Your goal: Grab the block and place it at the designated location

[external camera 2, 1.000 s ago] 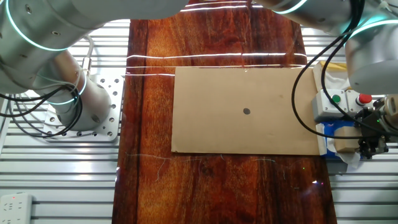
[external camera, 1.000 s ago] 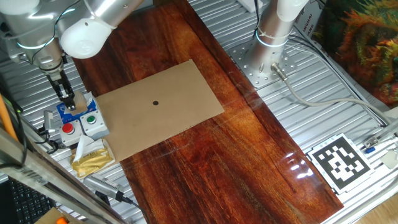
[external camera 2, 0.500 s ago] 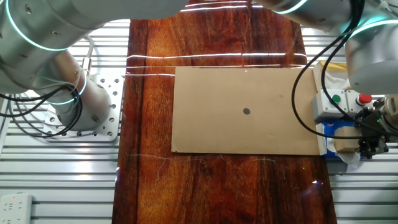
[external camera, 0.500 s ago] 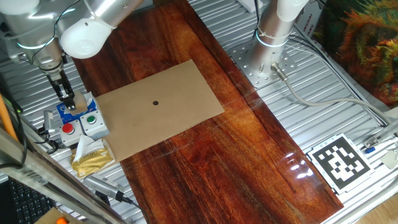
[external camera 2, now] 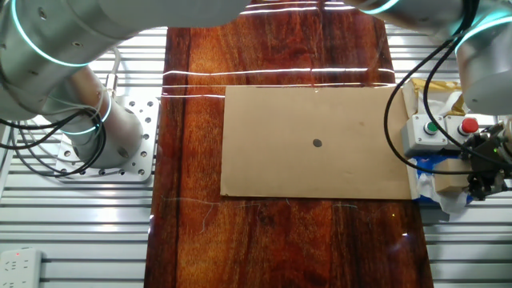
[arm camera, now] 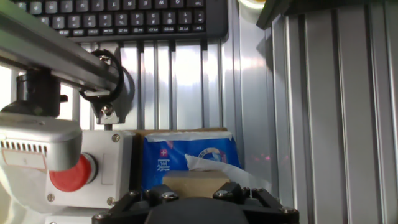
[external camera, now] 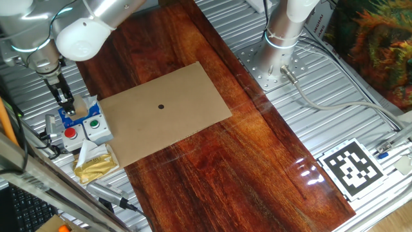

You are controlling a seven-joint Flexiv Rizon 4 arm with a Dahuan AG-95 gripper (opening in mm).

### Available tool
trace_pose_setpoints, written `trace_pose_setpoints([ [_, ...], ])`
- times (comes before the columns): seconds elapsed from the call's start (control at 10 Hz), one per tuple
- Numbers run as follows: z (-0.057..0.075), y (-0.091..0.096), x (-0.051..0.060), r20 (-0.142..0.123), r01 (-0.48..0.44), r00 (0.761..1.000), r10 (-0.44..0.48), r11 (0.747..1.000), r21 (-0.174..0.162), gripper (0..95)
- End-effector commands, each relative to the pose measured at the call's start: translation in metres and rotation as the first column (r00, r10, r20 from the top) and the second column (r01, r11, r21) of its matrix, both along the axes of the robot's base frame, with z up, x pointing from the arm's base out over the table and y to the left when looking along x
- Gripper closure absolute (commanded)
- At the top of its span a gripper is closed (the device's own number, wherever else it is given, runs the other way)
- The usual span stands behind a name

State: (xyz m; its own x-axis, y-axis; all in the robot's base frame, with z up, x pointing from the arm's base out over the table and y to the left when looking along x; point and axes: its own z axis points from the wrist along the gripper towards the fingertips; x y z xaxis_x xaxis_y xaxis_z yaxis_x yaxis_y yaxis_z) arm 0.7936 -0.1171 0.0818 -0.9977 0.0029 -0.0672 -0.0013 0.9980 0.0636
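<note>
The block (arm camera: 196,182), a pale tan wooden cube, sits between my gripper (arm camera: 197,190) fingers in the hand view, just above the blue printed packet (arm camera: 180,158). The gripper (external camera: 65,102) is shut on the block at the table's left edge, beside the button box. In the other fixed view the gripper (external camera 2: 478,184) is at the far right with the block (external camera 2: 452,182) next to it. The light-brown cardboard sheet (external camera: 187,119) lies mid-table with the black dot (external camera: 161,107) at its middle; the dot (external camera 2: 317,144) is well away from the gripper.
A white box with red and green buttons (external camera: 89,129) stands next to the blue packet. A yellow packet (external camera: 95,165) lies in front of it. A black-and-white tag (external camera: 351,167) is at the right. A second arm's base (external camera: 283,38) stands at the back. A keyboard (arm camera: 124,15) lies beyond the frame rail.
My gripper and arm have shifted slightly, with the block staying between the fingers. The sheet and button box have not moved.
</note>
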Motion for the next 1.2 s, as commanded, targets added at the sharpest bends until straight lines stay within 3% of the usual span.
trace_pose_setpoints([
  [0.1,0.002,0.0,-0.002,-0.004,-0.001,1.0,0.001,1.0,-0.001,76.0],
  [0.4,0.003,0.0,-0.002,-0.017,0.001,1.0,-0.001,1.0,0.0,76.0],
  [0.7,0.013,-0.002,-0.002,-0.024,-0.003,1.0,0.003,1.0,0.004,76.0],
  [0.9,0.02,-0.003,-0.017,-0.027,-0.006,1.0,0.006,1.0,0.004,76.0],
  [1.2,0.031,0.0,-0.059,-0.034,-0.004,0.999,0.004,1.0,0.007,76.0],
])
